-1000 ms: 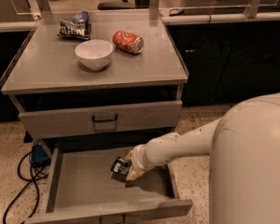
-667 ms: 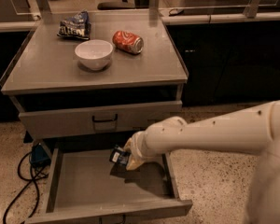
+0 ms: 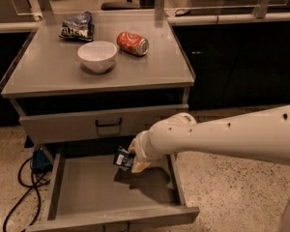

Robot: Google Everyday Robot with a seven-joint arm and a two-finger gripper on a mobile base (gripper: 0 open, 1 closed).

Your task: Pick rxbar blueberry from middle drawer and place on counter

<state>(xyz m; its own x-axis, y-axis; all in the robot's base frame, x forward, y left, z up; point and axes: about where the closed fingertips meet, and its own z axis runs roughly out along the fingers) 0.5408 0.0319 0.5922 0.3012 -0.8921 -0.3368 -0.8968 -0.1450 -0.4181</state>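
– Speckled stone floor (image 3: pixel 222 187) surrounds the cabinet you're working at. What do you want counted?

– Everything, then the arm.

– On the broad grey metal worktop (image 3: pixel 48 74) you have three things. One white ceramic bowl (image 3: pixel 97 56) sits near the middle. One red soda can (image 3: pixel 133 43) lies on its side just behind and to the right of it. One blue-and-white chip bag (image 3: pixel 77 27) is at the back left. Two drawers show: one closed grey drawer front with a black bracket handle (image 3: pixel 108 125), and below it one wide shallow grey metal middle drawer (image 3: pixel 96 202), standing open. One small dark blue rxbar blueberry wrapper (image 3: pixel 123 158) hangs tilted above that drawer's back half, clear of its floor, with a shadow below.

– And the arm?

– Your one cream-coloured arm (image 3: pixel 222 134) reaches in from the right, nearly level, dipping slightly towards the left. Its gripper (image 3: pixel 130 159) sits over the drawer's rear, just under the closed drawer front, fingers closed on the bar's right end.
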